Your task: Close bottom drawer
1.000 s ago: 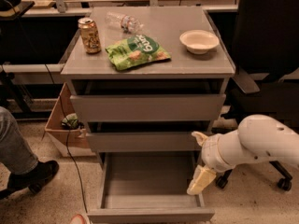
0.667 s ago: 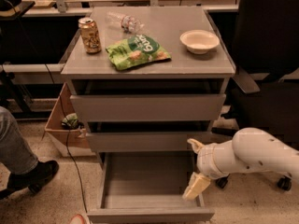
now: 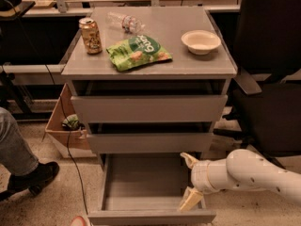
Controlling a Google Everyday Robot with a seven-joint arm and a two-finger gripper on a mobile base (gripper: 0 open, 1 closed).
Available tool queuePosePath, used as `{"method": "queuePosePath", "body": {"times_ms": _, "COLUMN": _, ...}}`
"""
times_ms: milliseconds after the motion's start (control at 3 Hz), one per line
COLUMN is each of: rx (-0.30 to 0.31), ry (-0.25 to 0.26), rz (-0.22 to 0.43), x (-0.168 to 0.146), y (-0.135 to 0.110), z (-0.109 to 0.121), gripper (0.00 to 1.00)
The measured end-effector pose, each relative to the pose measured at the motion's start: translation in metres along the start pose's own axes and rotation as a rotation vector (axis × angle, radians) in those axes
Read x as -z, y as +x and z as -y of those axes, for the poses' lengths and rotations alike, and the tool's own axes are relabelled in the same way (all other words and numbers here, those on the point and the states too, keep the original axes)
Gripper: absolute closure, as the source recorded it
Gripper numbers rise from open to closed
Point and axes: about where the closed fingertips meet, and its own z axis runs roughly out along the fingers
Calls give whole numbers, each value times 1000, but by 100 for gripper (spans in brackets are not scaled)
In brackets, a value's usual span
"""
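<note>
Here we are at the grey cabinet, and the bottom drawer [image 3: 141,216] sits pulled well out toward 6 o'clock, its bare tray showing under the middle drawer [image 3: 149,142]. The pincer [image 3: 189,180] is on the white arm [image 3: 254,173] reaching in from 3 o'clock, and it hangs over the tray's right side with its fingers spread wide: one tip up near the middle drawer's lower edge, the other down by the inner corner at 5 o'clock. It pinches nothing. For my money that is the wrong side of the front to be on. A clean close means lifting clear of the tray, coming round to the outer face at 6 o'clock and pushing straight toward 12 o'clock. The push should land near the middle of that flat front, since an off-centre shove at the right end could skew the drawer on its runners. And get those fingers out first, or they risk being caught under the middle drawer. Go gently too: a can [image 3: 90,36] and a bowl [image 3: 201,41] stand on the worktop [image 3: 155,69] above.
</note>
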Motion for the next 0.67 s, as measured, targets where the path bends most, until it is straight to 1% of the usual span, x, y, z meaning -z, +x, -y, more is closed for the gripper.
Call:
{"method": "queuePosePath", "body": {"times_ms": 333, "rx": 22, "ry": -29, "rz": 58, "x": -39, "y": 18, "z": -17, "gripper": 0}}
{"method": "queuePosePath", "body": {"times_ms": 667, "rx": 22, "ry": -29, "rz": 58, "x": -39, "y": 18, "z": -17, "gripper": 0}}
